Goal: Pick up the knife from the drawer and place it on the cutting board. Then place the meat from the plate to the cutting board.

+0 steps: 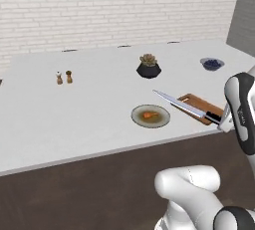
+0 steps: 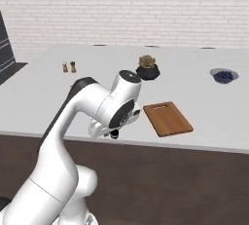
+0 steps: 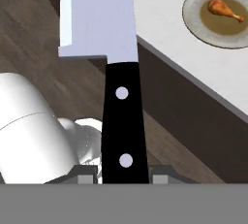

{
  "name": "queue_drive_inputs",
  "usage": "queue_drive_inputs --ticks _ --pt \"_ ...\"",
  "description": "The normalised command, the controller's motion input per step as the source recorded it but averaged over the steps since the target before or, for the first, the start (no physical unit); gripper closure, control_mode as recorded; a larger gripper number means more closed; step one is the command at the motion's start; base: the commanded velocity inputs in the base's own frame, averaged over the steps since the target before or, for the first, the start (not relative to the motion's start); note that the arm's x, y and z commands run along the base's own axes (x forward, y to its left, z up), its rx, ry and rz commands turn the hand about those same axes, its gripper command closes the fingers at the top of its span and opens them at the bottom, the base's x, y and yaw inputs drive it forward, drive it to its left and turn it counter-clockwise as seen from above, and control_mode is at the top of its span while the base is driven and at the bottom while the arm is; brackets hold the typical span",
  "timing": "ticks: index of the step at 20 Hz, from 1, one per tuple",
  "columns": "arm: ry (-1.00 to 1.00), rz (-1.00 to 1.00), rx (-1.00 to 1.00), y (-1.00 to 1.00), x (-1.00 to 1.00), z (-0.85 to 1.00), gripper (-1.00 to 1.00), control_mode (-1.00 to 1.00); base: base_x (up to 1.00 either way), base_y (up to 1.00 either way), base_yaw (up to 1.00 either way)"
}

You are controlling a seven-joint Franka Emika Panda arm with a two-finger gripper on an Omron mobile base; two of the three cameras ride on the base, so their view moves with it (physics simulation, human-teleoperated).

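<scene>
The knife (image 1: 185, 106) is in the air, clamped by its black handle between the fingers of the end effector (image 3: 124, 173), so the long blade sticks out ahead of the hand, where it can be laid down flat. In the left base view the blade crosses above the near part of the cutting board (image 1: 198, 106) and its tip points past the plate, toward the back left of the table; whether it touches the board I cannot tell. The meat (image 1: 148, 115) lies in the middle of the plate, just beside the board, so the second transfer looks short. Both sit near the front edge of the tabletop (image 1: 74, 119), with dark cabinet fronts below, so the hand has free air to approach from the front. Behind them the dark pot with a succulent (image 1: 148, 66) stands near; a blue bowl (image 1: 212, 63) and two small shakers (image 1: 64, 77) are well apart.
</scene>
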Motion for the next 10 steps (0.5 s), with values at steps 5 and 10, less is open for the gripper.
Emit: queue_drive_inputs --ticks 5,10 --pt "0.00 0.00 0.00 0.00 0.00 0.00 1.00 1.00 0.44 -0.53 0.05" --pt "0.00 0.00 0.00 0.00 0.00 0.00 1.00 1.00 0.44 -0.44 0.04"
